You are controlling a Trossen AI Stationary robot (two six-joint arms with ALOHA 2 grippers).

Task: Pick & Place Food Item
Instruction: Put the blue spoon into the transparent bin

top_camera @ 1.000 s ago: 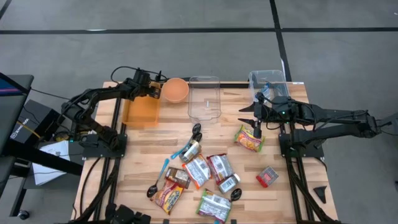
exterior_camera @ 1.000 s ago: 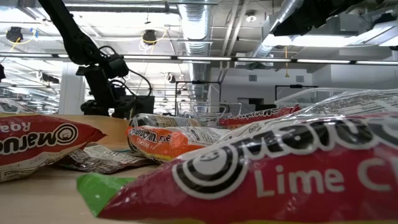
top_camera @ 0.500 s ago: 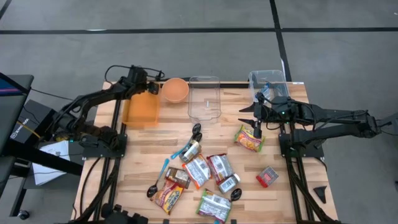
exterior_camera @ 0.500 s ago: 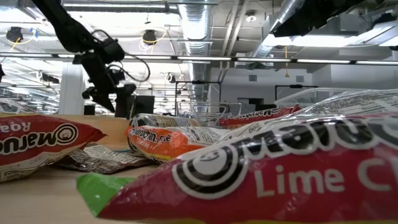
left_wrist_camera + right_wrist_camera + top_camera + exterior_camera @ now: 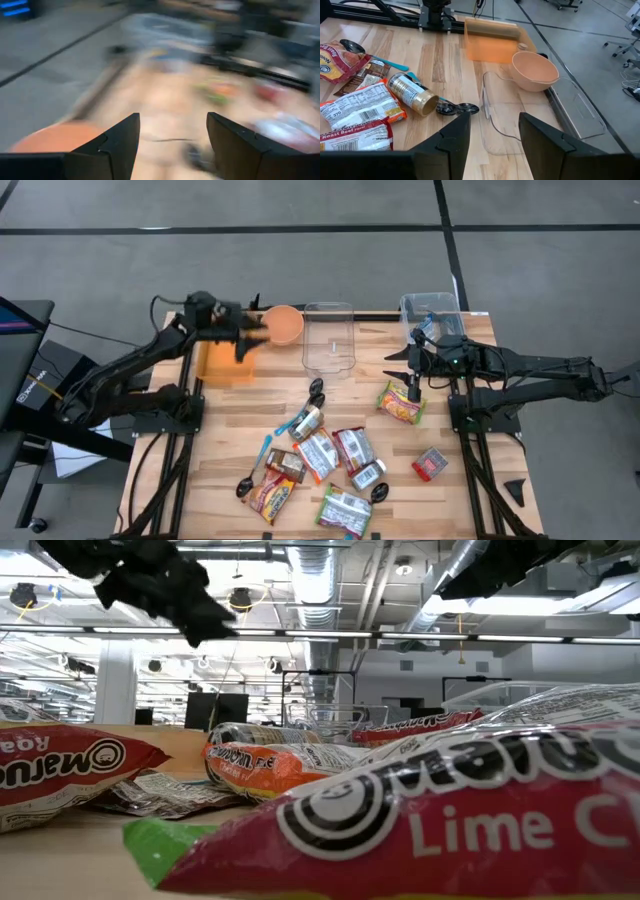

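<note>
At the far left of the table [image 5: 225, 465], the left gripper [image 5: 250, 338] is seen raised above the orange container [image 5: 225, 360], just beside the peach bowl [image 5: 283, 325]. Its fingers [image 5: 120, 142] are spread apart and nothing is gripped between them; the bowl's orange rim shows at their side in the left wrist view, which is blurred. The right gripper [image 5: 412, 383] is held near the table's right edge, just over the noodle packet [image 5: 401, 404] with the green border, in front of the clear bin [image 5: 430, 310]. Its fingers [image 5: 450, 137] are parted with nothing between them. A clear tray [image 5: 329, 338] is placed between the bowl and the bin. The food items are found scattered across the middle and near part of the table: a jar [image 5: 305, 421], several ramen packets [image 5: 318, 454], dark spoons [image 5: 316, 388], and a small red box [image 5: 431, 464] apart on the right.
</note>
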